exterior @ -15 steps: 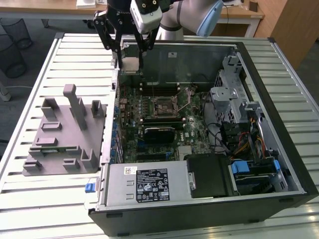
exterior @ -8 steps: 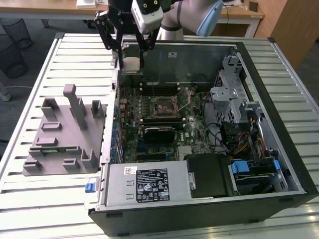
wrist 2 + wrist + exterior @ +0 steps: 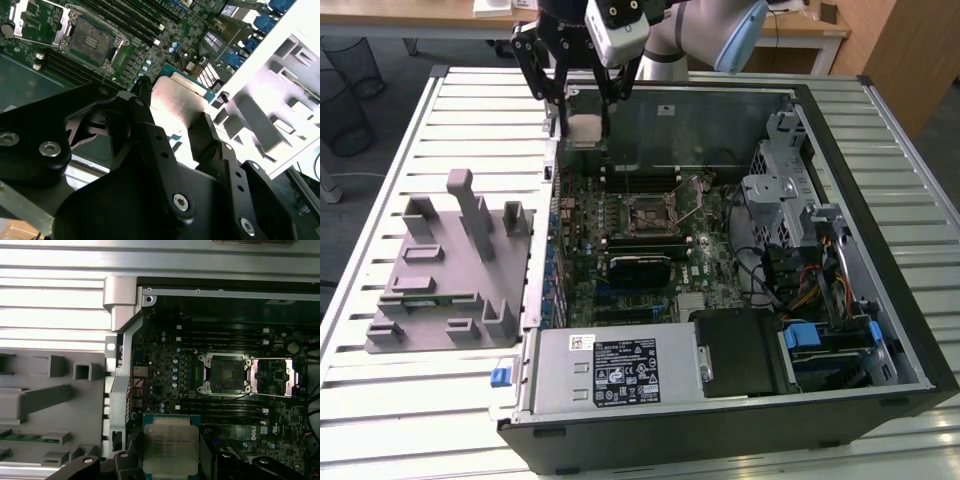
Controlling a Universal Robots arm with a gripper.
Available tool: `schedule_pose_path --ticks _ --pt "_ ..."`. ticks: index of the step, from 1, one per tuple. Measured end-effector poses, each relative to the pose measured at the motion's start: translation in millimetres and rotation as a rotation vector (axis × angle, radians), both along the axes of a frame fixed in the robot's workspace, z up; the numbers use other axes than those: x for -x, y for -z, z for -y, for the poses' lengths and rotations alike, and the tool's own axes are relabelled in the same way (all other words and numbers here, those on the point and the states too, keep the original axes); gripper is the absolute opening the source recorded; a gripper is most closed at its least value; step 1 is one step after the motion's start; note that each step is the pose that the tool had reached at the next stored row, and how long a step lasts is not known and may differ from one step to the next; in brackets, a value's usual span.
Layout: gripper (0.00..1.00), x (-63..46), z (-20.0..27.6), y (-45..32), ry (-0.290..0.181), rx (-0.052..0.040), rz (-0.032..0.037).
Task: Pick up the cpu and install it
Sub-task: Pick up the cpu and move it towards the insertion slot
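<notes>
The gripper (image 3: 584, 122) hangs over the far corner of the open computer case (image 3: 880, 300), toward the exterior view's left, and its two black fingers (image 3: 150, 135) are closed partway onto the cpu (image 3: 167, 445), pinching it by two opposite edges so that the chip sits flat between them, clear of the board below. In the first wrist view the cpu is a small square with a silvery-white metal lid that carries faint dark print; the lid's corners are cut off, and a thin blue-green rim of substrate shows round it on the sides that the fingers do not cover. In the second wrist view the same lid catches the light and glares pale, with a teal edge along its far side. The cpu is held above the edge of the motherboard (image 3: 620, 250), near the case wall, well apart from the socket (image 3: 225, 374), which lies further in toward the middle of the board. The socket's metal frame is open, its load plate (image 3: 272, 377) swung over to one side and its dark contact field exposed. Beside the case, on the exterior view's left, a grey fixture (image 3: 440, 270) with upright blocks and slots rests on the slatted table (image 3: 400, 420)
</notes>
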State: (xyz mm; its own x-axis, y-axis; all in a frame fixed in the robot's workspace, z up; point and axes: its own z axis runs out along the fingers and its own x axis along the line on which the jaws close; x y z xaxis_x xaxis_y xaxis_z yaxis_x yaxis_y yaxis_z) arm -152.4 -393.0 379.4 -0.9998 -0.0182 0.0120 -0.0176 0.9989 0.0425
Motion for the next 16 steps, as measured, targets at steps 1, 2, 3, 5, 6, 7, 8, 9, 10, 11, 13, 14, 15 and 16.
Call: schedule_pose_path --ticks 1,2,3,5,6,7,8,9,10,11,13,14,15,16 --pt "0.54 -0.8 -0.1 0.0 0.0 -0.0001 0.0" --pt "0.54 -1.8 -0.2 0.0 0.0 0.0 0.0" --pt "0.54 -2.8 -0.3 0.0 0.0 0.0 0.0" --pt "0.54 -5.0 -0.4 0.0 0.0 -0.0001 0.0" --pt "0.54 -6.0 -0.5 0.0 0.0 -0.0001 0.0" --pt "0.54 -6.8 -0.5 0.0 0.0 -0.0002 0.0" --pt "0.54 -7.5 -0.6 0.0 0.0 -0.0002 0.0" --pt "0.54 -8.3 -0.7 0.0 0.0 -0.0003 0.0" --pt "0.54 -9.1 -0.8 0.0 0.0 -0.0003 0.0" --pt "0.54 -10.1 -0.9 0.0 0.0 -0.0003 0.0" --pt "0.54 -12.3 -1.0 0.1 0.0 -0.0005 0.0" --pt "0.54 -13.6 -1.2 0.1 0.0 -0.0005 0.0" --pt "0.54 -15.3 -1.4 0.1 0.0 -0.0004 -0.0001" --pt "0.54 -17.1 -1.9 0.1 0.0 -0.0005 0.0"
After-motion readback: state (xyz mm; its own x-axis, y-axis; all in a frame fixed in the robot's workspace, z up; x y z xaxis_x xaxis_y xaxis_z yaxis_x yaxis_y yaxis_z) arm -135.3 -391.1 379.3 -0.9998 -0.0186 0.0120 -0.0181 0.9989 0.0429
